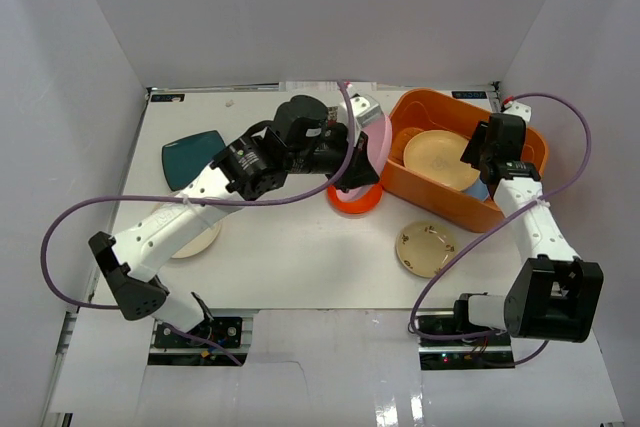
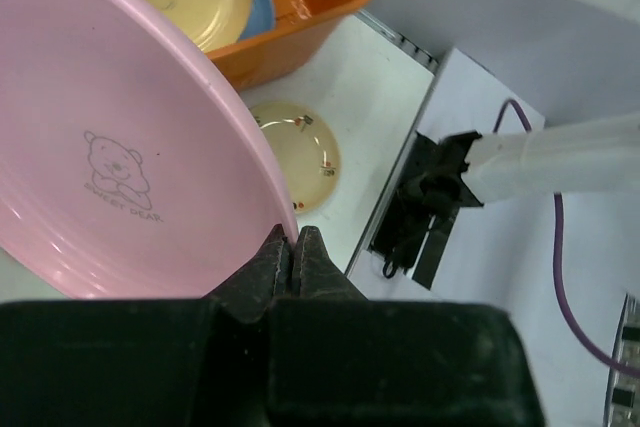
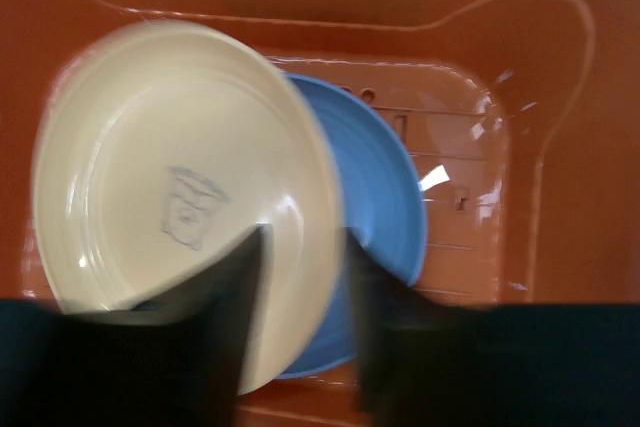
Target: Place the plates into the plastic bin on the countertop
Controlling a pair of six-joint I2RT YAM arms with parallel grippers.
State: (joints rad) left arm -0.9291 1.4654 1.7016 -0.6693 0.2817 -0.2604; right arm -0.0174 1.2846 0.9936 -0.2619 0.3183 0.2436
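My left gripper (image 1: 362, 169) is shut on the rim of a round pink plate (image 2: 120, 147) and holds it tilted above the countertop (image 1: 300, 257), just left of the orange plastic bin (image 1: 425, 187). In the top view the pink plate (image 1: 378, 139) stands nearly edge-on. The bin holds a tan-yellow plate (image 3: 170, 197) lying partly over a light blue plate (image 3: 385, 197). My right gripper (image 3: 300, 257) is inside the bin, open, its blurred fingers either side of the tan-yellow plate's rim. On the countertop lie a red-orange plate (image 1: 355, 200), a beige plate (image 1: 426, 248), a square teal plate (image 1: 190, 158) and a cream plate (image 1: 200, 239).
White panels wall the countertop at the left, back and right. The left arm lies over the cream plate. The white bracket of my left wrist shows behind the pink plate. Purple cables loop beside both arms.
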